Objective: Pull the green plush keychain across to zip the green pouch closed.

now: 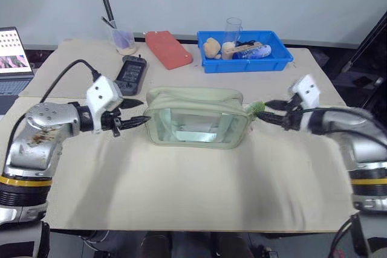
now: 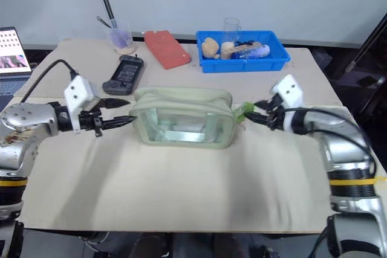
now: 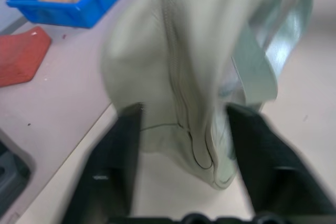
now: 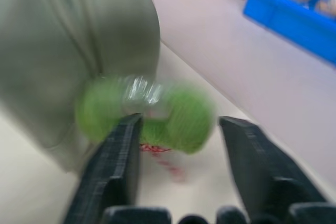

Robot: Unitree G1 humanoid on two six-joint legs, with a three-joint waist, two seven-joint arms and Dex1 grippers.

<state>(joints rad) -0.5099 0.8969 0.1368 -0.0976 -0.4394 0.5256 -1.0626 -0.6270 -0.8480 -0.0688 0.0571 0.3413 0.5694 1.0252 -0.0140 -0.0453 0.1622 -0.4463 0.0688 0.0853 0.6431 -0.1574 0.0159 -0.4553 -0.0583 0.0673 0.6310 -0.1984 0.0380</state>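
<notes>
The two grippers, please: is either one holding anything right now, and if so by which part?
Nothing is held. The left gripper stands open around the green pouch's end; the right gripper stands open at the green plush keychain.

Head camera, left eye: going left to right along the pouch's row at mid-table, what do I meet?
Left gripper, fingers apart at the pouch's end → green pouch → green plush keychain → right gripper, fingers apart.

The pouch stands between both grippers; the table on the near side of them is free.
</notes>
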